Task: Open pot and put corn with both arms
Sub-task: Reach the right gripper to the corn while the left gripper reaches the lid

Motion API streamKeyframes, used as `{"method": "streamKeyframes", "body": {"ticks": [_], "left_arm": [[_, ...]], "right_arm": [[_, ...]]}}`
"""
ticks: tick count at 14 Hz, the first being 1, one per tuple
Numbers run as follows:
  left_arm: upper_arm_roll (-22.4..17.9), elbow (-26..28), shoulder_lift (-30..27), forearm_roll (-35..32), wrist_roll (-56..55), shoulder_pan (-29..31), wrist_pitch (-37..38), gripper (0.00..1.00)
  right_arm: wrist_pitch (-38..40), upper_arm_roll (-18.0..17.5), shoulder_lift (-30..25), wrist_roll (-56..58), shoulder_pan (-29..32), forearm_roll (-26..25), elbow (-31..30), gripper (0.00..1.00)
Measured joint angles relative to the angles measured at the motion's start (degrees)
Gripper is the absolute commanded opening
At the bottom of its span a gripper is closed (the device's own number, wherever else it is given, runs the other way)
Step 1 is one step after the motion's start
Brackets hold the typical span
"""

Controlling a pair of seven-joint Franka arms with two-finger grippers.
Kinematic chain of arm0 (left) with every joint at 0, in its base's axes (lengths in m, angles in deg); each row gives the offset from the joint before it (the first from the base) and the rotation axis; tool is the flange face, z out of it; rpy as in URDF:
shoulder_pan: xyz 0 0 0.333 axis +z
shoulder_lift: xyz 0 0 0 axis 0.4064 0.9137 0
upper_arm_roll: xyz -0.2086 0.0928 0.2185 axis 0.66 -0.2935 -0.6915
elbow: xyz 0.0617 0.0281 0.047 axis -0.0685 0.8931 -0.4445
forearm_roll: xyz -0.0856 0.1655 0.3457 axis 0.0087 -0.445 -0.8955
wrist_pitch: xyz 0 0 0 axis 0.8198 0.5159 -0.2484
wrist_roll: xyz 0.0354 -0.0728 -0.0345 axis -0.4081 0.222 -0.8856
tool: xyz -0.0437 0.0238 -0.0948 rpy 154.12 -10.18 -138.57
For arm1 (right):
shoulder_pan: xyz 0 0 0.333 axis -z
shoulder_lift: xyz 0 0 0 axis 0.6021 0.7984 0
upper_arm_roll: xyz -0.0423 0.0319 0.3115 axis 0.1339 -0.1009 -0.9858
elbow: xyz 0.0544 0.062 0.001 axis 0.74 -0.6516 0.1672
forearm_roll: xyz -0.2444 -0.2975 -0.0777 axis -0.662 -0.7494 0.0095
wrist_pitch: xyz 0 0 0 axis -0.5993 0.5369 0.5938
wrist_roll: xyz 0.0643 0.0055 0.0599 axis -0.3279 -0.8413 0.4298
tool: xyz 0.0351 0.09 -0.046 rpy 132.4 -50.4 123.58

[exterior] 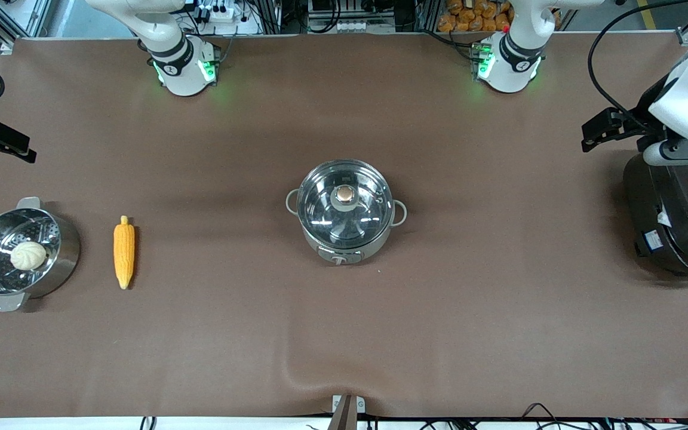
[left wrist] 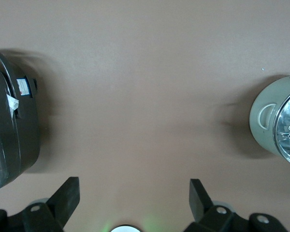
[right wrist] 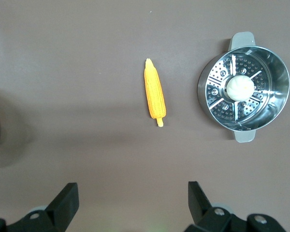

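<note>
The pot (exterior: 344, 239) stands at the table's middle, its glass lid (exterior: 320, 209) with the copper knob (exterior: 344, 194) on it; part of it shows in the left wrist view (left wrist: 275, 121). The corn (exterior: 123, 251) lies on the table toward the right arm's end, and also shows in the right wrist view (right wrist: 154, 94). My left gripper (exterior: 589, 136) is open and empty, high over the table between pot and black cooker (left wrist: 134, 186). My right gripper (exterior: 21, 152) is open and empty, high over the table near the corn (right wrist: 132, 188).
A steel steamer pot (exterior: 63, 239) with a pale bun (exterior: 27, 255) in it stands beside the corn at the right arm's end (right wrist: 205, 82). A large black cooker (exterior: 678, 221) stands at the left arm's end (left wrist: 9, 130). The brown mat has a wrinkle near the front edge (exterior: 296, 370).
</note>
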State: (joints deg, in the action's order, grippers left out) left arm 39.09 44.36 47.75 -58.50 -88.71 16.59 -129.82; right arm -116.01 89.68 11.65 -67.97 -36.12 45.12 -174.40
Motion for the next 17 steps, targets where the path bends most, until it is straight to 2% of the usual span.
{"method": "streamKeyframes", "body": {"ticks": [7,10,14,17], "left_arm": [[0.1,0.0,0.1,0.0,0.0,-0.2,0.0,1.00],[1.3,0.0,1.2,0.0,0.0,-0.4,0.0,1.00],[6.4,0.0,5.9,0.2,-0.2,-0.6,-0.5,1.00],[10.7,0.0,9.9,2.9,-2.8,-0.9,-4.2,1.00]], "right_arm": [[0.0,-0.2,0.0,0.0,-0.1,0.0,0.0,1.00],[-1.2,-0.4,0.0,0.0,-0.3,0.0,-1.0,1.00],[-15.8,-0.4,0.8,0.0,-0.3,0.0,-11.6,1.00],[-28.2,-0.4,3.0,0.7,-0.3,0.0,-20.2,1.00]]}}
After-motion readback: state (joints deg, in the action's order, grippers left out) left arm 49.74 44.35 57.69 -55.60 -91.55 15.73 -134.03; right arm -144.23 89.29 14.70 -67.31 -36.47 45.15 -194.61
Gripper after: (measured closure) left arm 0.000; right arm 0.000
